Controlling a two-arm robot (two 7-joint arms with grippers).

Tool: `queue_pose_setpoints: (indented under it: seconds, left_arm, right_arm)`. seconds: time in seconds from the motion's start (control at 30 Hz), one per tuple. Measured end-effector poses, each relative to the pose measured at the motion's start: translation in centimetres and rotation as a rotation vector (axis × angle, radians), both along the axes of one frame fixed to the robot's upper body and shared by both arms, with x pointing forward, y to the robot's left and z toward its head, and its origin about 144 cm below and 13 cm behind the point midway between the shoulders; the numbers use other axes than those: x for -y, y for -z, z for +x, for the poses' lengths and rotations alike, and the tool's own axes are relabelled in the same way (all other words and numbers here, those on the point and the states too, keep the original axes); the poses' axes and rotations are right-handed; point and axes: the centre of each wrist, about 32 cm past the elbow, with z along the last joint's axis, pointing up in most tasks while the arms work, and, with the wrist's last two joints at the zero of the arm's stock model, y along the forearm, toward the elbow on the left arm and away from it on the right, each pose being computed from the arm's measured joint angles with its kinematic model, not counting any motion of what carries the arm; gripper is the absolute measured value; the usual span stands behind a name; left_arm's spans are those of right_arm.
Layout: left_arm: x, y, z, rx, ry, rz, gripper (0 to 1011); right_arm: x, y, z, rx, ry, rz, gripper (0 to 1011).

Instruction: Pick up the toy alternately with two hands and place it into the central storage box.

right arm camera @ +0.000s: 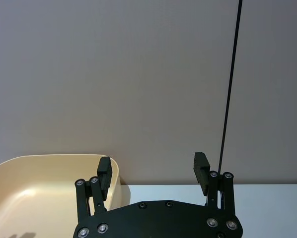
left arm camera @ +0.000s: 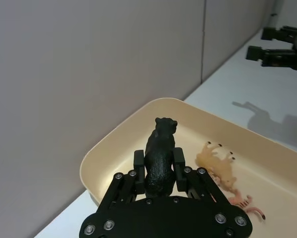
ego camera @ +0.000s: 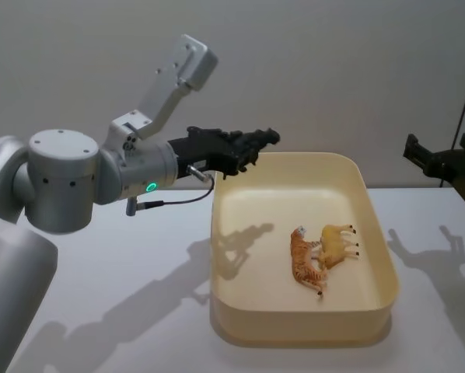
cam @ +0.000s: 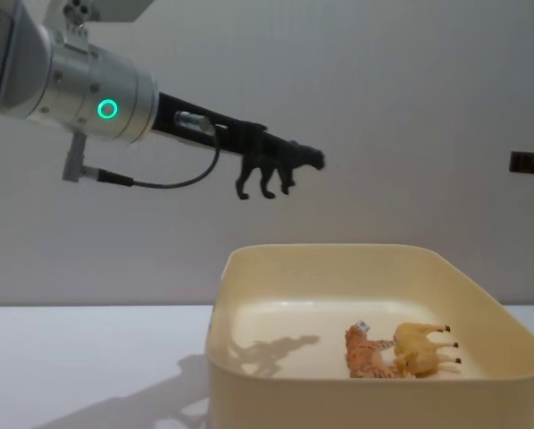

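Chest view: left tool (cam: 265,159) clamps a black panther figure (cam: 280,168) by its midbody, above the cream storage box (cam: 249,375). Rigid, light, likely slippery plastic. Right tool (right arm camera: 153,176) gapes, idle.

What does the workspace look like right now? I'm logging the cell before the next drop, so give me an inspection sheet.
Surface: white table, bare around the tub.
Job's things: cream storage box at the centre; an orange tiger figure and a yellow animal figure lie on their sides inside, touching. A black animal figure is held in the air above the box's far left corner.
Clutter: nothing seen.
Grippers: left tool shut on the black figure; right tool open, empty, raised beside the box's right side.
Cables: a black cable loops under the left arm's wrist; a thin dark line runs down the wall.
Surroundings: plain grey wall.
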Motion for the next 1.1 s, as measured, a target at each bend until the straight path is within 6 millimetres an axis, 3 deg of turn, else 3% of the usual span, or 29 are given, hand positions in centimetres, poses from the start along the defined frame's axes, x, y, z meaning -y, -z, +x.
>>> queue_pose_setpoints:
  seconds: [0.27,0.7,0.9,1.03,1.1]
  left_arm:
    - [0.6,-0.6,0.6,-0.005,0.121,0.08,327]
    - [1.3,-1.0,1.0,-0.011,0.208,0.142,692]
    - [1.4,-1.1,1.1,-0.012,0.225,0.155,909]
    - [1.4,-1.1,1.1,-0.013,0.233,0.16,1001]
    - [1.4,-1.1,1.2,-0.014,0.237,0.163,1001]
  right_arm:
    - [0.0,0.0,0.0,0.0,0.0,0.0,1001]
    - [0.0,0.0,0.0,0.0,0.0,0.0,1001]
    - [0.0,0.0,0.0,0.0,0.0,0.0,1001]
    - [0.0,0.0,0.0,0.0,0.0,0.0,1001]
    - [0.0,0.0,0.0,0.0,0.0,0.0,1001]
